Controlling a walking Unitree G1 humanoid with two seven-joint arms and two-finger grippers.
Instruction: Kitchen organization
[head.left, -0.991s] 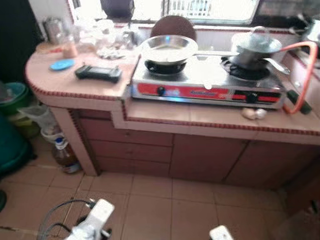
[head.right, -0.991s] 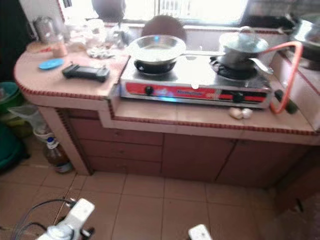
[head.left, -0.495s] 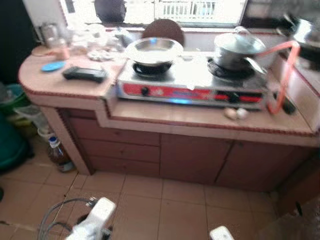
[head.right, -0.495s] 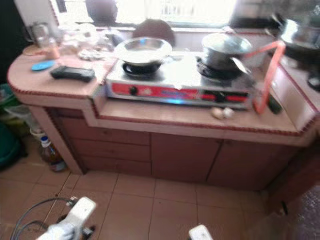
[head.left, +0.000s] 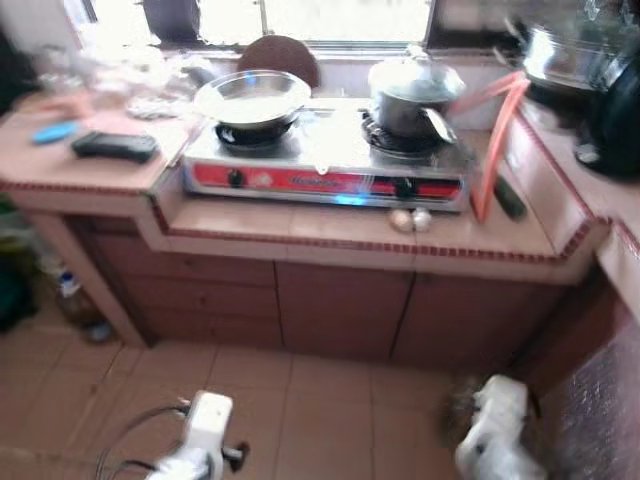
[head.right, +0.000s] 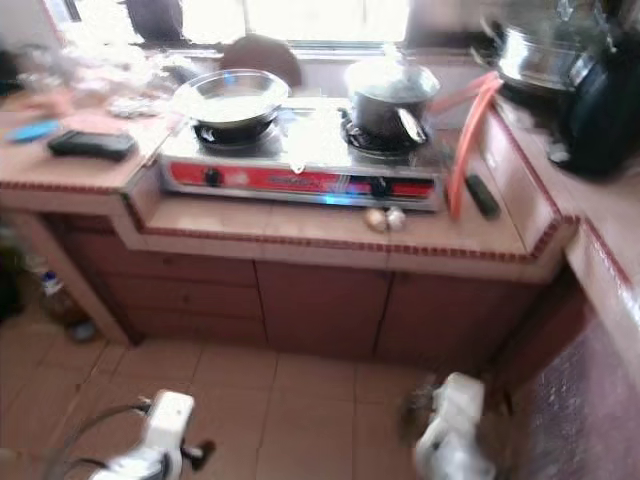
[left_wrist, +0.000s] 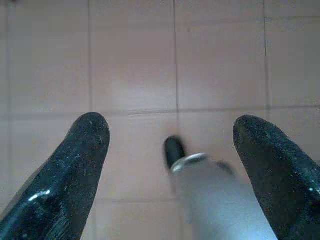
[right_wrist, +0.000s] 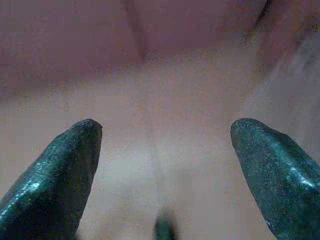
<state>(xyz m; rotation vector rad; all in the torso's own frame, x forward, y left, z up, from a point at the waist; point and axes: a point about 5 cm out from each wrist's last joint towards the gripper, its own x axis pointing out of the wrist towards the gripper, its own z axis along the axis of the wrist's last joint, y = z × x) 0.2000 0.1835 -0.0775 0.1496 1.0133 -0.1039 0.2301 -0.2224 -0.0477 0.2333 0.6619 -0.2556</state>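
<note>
gas stove (head.left: 325, 160) upper centre on bench (head.left: 350, 228), label blurred | left gripper (left_wrist: 172, 135) released | right gripper (right_wrist: 165, 135) released, above floor (left_wrist: 135, 65)

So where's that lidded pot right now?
In the left eye view the pot sits on the stove's right burner, beside the pan and left of the orange hose.

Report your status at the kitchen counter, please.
Left gripper and right gripper open, empty, low over the floor tiles. Stove ahead carries a pan and a lidded pot. Nothing blocks the way to the counter.
</note>
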